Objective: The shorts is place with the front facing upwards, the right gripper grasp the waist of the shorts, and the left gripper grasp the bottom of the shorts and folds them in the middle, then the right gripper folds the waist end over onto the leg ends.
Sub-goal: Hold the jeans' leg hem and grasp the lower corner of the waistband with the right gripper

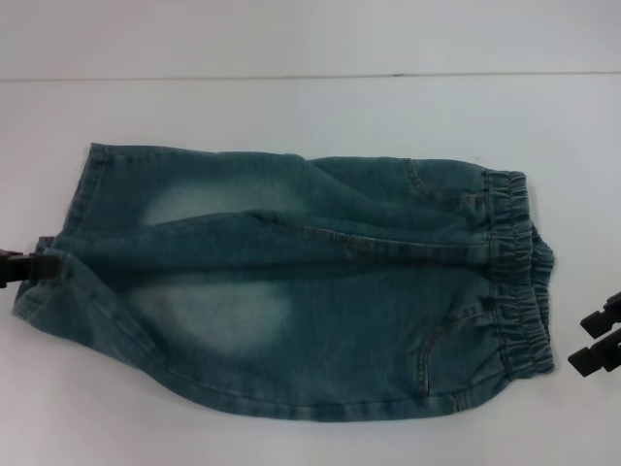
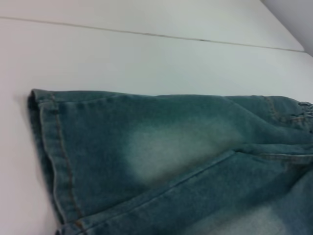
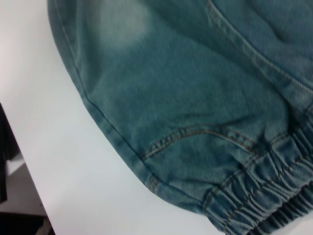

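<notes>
Blue denim shorts (image 1: 291, 291) lie flat on the white table (image 1: 291, 49), front up. The elastic waist (image 1: 519, 272) is on the right and the leg hems (image 1: 78, 204) are on the left. My left gripper (image 1: 24, 265) sits at the left edge, touching the hem where the two legs meet. My right gripper (image 1: 594, 338) is open just right of the waist's near corner and is not touching it. In the left wrist view the far leg hem (image 2: 49, 147) shows close up. In the right wrist view the waistband (image 3: 264, 200) and a front pocket seam (image 3: 195, 134) show close up.
A thin seam line (image 1: 291, 77) crosses the table behind the shorts. In the right wrist view the table's near edge (image 3: 29, 176) shows, with dark floor beyond it.
</notes>
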`<state>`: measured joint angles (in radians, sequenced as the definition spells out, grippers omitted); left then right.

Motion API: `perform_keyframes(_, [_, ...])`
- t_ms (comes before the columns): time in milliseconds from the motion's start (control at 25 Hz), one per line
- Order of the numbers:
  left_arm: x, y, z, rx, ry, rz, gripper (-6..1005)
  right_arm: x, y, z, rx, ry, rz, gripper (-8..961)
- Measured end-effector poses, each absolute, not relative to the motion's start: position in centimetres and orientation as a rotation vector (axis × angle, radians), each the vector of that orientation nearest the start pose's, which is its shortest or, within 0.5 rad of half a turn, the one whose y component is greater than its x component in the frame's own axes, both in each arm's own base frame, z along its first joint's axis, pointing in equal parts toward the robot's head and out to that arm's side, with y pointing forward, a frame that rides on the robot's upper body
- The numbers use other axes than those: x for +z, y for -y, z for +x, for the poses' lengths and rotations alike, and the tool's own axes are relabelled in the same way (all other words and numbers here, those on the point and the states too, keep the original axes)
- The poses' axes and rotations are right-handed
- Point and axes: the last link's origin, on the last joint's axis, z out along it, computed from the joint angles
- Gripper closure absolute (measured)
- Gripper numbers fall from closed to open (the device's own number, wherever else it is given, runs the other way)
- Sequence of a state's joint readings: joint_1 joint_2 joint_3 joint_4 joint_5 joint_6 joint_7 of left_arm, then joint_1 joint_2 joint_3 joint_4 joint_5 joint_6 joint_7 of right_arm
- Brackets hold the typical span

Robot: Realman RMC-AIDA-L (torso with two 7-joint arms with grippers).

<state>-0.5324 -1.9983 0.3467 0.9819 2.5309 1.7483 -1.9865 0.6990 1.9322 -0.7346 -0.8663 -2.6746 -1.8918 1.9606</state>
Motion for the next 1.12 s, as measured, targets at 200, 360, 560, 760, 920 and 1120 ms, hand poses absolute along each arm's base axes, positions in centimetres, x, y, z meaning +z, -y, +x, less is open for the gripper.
perform_keyframes(200, [10.3,-31.4,-31.9,-0.265,1.374,-2.428,973,6.3,-33.2,27.4,-0.427,-1.171,-2.9,160])
perform_keyframes(360, [10.3,-31.4,-31.9,-0.267,1.376,-2.429,973,5.4,-33.0,27.3,-0.446,-1.175,-2.904,159])
perform_keyframes(560, [10.2,-31.4,-31.9,-0.27,1.38,-2.43,973,4.5,-32.9,27.5,-0.452,-1.193,-2.915,159])
perform_keyframes(760, [10.1,-31.4,-31.9,-0.272,1.382,-2.431,973,3.9,-32.9,27.7,-0.493,-1.207,-2.909,160])
perform_keyframes(920, [10.0,-31.2,-32.0,-0.272,1.389,-2.427,973,3.9,-33.0,27.7,-0.501,-1.214,-2.896,160])
perform_keyframes(1120, [9.9,-31.0,-32.1,-0.273,1.394,-2.426,973,3.5,-33.1,27.6,-0.498,-1.209,-2.892,160])
